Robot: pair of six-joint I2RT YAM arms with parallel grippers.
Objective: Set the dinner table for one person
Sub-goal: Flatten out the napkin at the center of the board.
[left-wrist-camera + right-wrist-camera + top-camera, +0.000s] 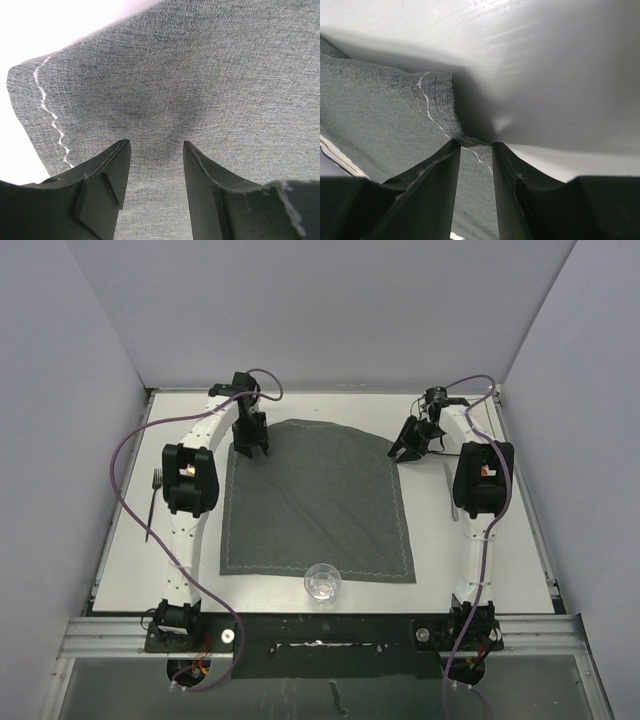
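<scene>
Left claw (155, 146) spread apart, tips at placemat (315, 505) far-left corner | right claw (476, 144) part open at lifted far-right corner | glass (322, 581) at placemat's near edge | fork (153, 502) on surface (515, 550), left.

White arms (183, 550), black joints (188, 478), purple cables (125, 455), black pincers (250, 453).

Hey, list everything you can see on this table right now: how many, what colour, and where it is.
dinner table: one, white, under everything.
placemat: one, dark grey, centre of the table, far right corner lifted.
fork: one, metal, left of the placemat.
knife: one, metal, right of the placemat, beside the right arm.
glass: one, clear, at the placemat's near edge.
arms: two, white and black; left jaws open over the placemat's far left corner, right jaws part open at its far right corner.
</scene>
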